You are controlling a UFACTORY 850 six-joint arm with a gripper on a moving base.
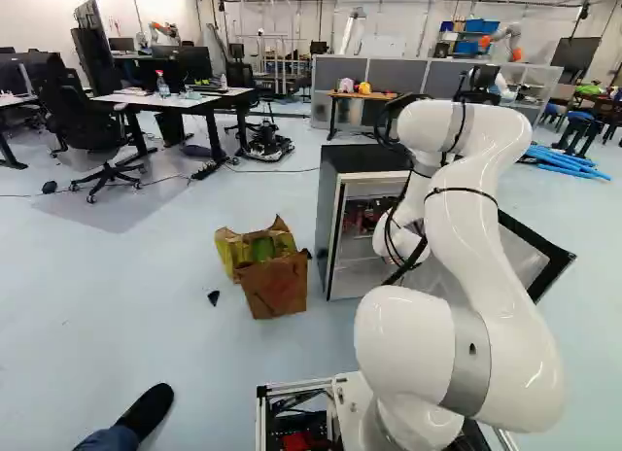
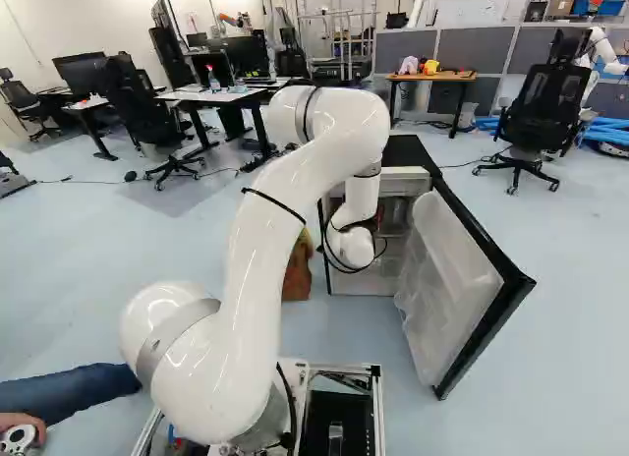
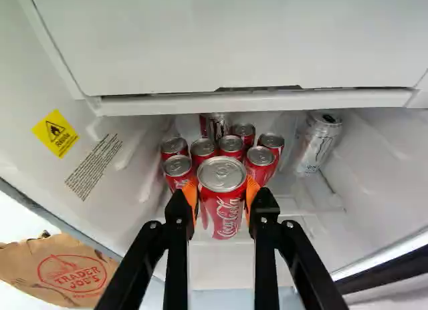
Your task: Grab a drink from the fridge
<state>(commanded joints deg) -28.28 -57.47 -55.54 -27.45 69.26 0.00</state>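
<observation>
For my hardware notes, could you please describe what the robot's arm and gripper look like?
The arm is glossy white and rounded, with grey joint bands and black cables strapped along it. The gripper is black, with two fingers carrying orange pads.

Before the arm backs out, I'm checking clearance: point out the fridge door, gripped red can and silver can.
Fridge door (image 2: 444, 284): right base view, inner side.
Gripped red can (image 3: 223, 206): wrist view, printed side.
Silver can (image 3: 314, 149): wrist view, side.

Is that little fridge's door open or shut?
Open: the fridge door is swung well away from the cabinet.
</observation>
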